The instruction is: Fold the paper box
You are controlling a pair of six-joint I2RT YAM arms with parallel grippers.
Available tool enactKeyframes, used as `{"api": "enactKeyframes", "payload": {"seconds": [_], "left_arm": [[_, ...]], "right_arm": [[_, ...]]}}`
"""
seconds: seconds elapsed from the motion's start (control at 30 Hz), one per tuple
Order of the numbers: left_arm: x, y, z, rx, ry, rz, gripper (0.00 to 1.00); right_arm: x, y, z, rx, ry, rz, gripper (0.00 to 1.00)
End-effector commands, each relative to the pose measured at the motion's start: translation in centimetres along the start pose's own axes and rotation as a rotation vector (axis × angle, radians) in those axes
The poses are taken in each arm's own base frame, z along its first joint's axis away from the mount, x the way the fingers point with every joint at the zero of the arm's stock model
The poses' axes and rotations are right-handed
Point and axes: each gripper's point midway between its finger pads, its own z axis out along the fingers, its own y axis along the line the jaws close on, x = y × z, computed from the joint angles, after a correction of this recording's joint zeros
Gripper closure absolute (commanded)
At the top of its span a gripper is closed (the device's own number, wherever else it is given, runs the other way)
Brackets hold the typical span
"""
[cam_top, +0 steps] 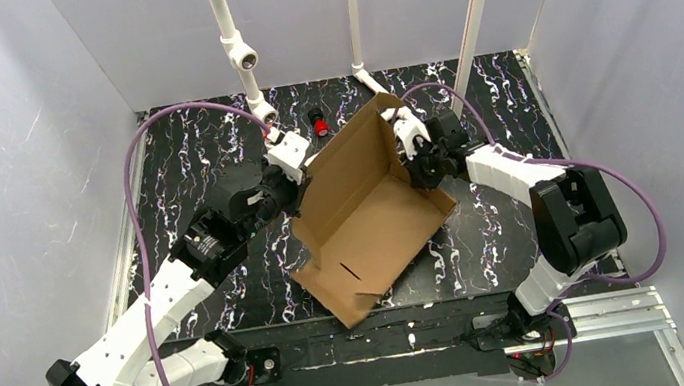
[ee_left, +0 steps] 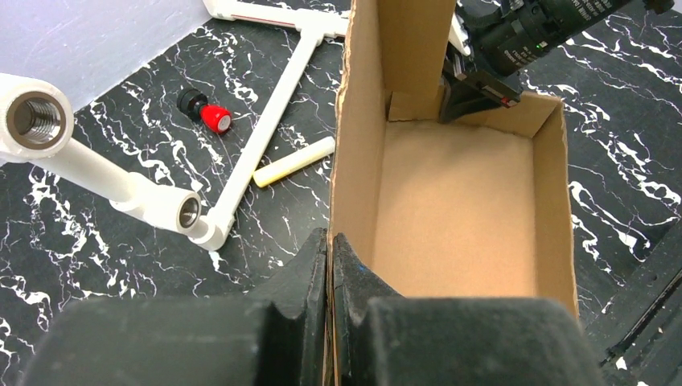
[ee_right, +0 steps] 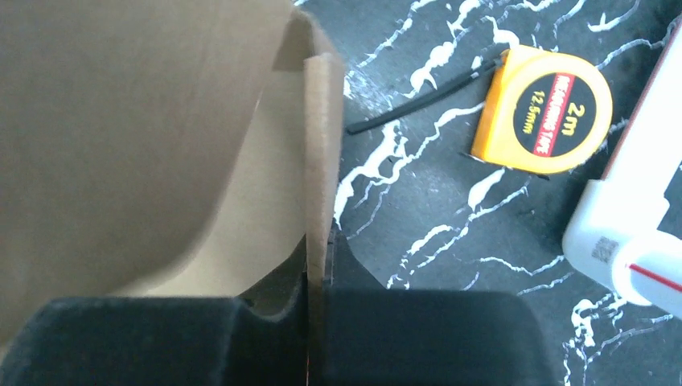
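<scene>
The paper box (cam_top: 371, 214) sits in the middle of the black table (cam_top: 202, 162) with white streaks. It is brown and is turned at a slant. It is only partly folded. One long wall at the far left stands up tall. A shorter wall on the right side stands up too. The near part lies flat and reaches toward the near edge of the table.

The left claw (ee_left: 330, 241) is clenched on the tall wall. Its two black fingers pinch the thin edge of the card between them. The inside of the box lies just to the right of this claw.

The right claw (ee_right: 319, 265) is clenched on the box too. It pinches the edge of the short wall near the far corner, where the two walls meet.

White pipes (ee_left: 265, 121) lie on the table behind the box. A small red and black thing (ee_left: 213, 118) and a pale stick (ee_left: 293, 161) lie near them. A yellow tape measure (ee_right: 551, 108) lies on the table near the right claw.
</scene>
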Motion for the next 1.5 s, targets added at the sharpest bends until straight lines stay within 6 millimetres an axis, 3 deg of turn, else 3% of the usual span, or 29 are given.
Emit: {"api": "enactKeyframes", "payload": {"seconds": [0.0,0.23,0.33,0.43,0.7,0.87,1.23,1.4,1.47], "left_arm": [[-6.1,0.6,-1.3,-0.016,-0.213,-0.021,1.0],[-7.4,-1.1,-2.0,0.086,-0.234,-0.054,1.0],[-6.7,-0.8,-1.9,0.065,-0.21,-0.046,1.0],[-5.9,-0.5,-1.8,0.049,-0.188,-0.028,1.0],[-5.2,0.2,-1.5,0.014,-0.152,0.006,1.0],[-5.3,0.1,-1.4,0.022,-0.141,0.016,1.0],[-5.4,-0.6,-1.7,0.064,-0.127,0.02,1.0],[-5.0,-0.9,-1.7,0.075,-0.121,0.004,1.0],[-5.0,-1.0,-1.6,0.081,-0.119,-0.001,1.0]], "right_arm": [[1.1,0.7,-0.3,-0.003,0.027,0.02,0.99],[1.6,1.6,0.5,-0.027,0.031,0.05,0.96],[1.1,1.9,0.1,-0.053,0.022,0.031,0.67],[0.3,2.0,-1.1,-0.061,-0.009,0.017,0.51],[-0.2,0.6,-4.5,-0.032,-0.071,0.016,0.38],[-0.3,-0.6,-5.4,0.012,-0.087,0.022,0.39],[0.9,-2.4,-5.4,0.084,-0.032,0.012,0.4],[0.7,-2.7,-5.6,0.101,-0.041,0.012,0.65],[0.7,-2.8,-5.6,0.103,-0.044,0.014,0.86]]}}
